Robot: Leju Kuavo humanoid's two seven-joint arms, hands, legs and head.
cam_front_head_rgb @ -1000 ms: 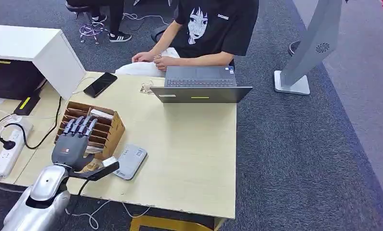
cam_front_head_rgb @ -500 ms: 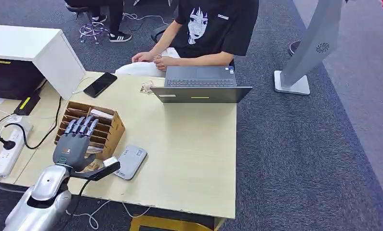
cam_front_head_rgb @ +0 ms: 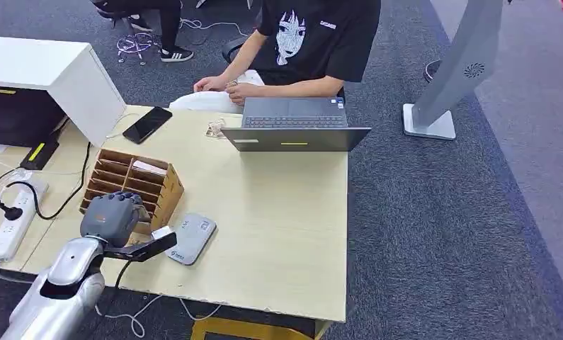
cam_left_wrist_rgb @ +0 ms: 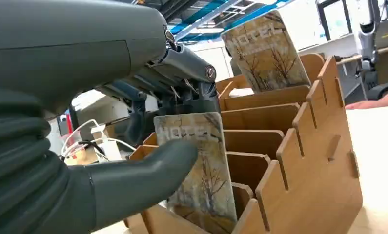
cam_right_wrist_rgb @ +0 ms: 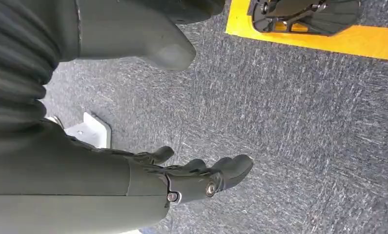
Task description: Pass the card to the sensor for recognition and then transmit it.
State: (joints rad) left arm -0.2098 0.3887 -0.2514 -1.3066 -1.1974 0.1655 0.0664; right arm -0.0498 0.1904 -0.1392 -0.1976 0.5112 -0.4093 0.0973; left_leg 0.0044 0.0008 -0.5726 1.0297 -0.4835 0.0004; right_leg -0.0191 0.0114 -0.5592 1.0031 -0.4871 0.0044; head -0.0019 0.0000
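Card sits pinched in my left hand, low in the rack. Right hand hangs open, empty. I worry the card catches a divider on lift and slips before reaching the sensor.

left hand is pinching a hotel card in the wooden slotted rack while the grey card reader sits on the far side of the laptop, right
Not quite. The left hand does pinch the printed hotel card in the slotted wooden rack, but the flat grey card reader lies beside that rack, on the robot's side of the open grey laptop. The head view shows it.
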